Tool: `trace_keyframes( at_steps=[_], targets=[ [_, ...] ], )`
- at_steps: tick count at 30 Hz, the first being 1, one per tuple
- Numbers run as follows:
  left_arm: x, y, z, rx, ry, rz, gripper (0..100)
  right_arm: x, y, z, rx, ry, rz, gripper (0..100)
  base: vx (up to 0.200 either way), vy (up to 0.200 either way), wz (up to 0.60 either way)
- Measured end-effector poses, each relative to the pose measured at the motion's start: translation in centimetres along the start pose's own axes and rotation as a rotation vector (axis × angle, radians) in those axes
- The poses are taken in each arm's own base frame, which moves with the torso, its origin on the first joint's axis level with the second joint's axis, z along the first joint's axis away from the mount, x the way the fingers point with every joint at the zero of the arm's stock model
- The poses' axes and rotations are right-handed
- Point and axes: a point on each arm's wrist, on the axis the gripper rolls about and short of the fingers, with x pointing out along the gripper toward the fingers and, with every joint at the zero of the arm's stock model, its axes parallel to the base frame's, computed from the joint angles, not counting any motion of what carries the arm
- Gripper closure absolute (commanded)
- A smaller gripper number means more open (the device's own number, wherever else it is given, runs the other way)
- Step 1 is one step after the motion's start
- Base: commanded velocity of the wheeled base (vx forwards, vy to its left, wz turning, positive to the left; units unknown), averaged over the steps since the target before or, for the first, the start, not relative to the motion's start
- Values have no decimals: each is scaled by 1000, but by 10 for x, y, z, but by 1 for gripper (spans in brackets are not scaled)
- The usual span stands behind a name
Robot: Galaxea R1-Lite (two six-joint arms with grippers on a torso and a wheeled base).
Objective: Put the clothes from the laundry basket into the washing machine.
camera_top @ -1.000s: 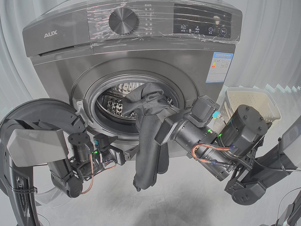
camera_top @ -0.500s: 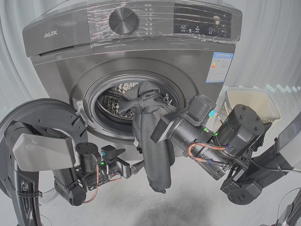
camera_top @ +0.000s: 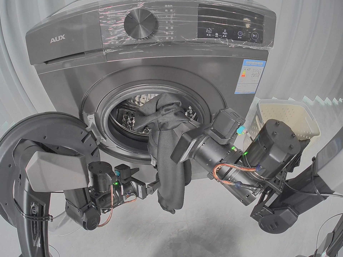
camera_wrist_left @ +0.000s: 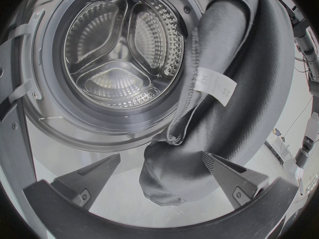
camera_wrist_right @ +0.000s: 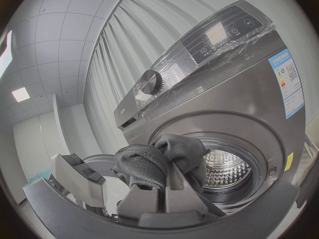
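my right gripper [camera_wrist_right: 163,179] is clamped tight on the dark garment [camera_top: 168,157] at the washing machine [camera_top: 150,70] mouth. my left gripper [camera_wrist_left: 159,156] is spread wide, holding nothing, by the hanging end.

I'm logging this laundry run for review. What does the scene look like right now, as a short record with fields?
Washing machine: front loader, door swung open to the robot's left
Garment: dark grey, bunched top at the drum opening, lower end hanging below it
Right gripper: shut on the garment at the opening
Left gripper: open, low, facing the garment's hanging end
Laundry basket: cream, beside the machine on the robot's right
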Motion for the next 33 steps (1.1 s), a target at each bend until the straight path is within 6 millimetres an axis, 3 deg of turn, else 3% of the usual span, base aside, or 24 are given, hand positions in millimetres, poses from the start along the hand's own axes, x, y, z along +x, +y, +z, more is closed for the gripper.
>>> trace_keyframes(
  at_steps=[20,33],
  targets=[
    [19,8,2,0,-48,36,0,-1,7,0,8,-2,18,100,0,0,0],
    [25,-2,-11,6,-14,-3,0,-1,7,-1,8,1,21,100,0,0,0]
  ],
)
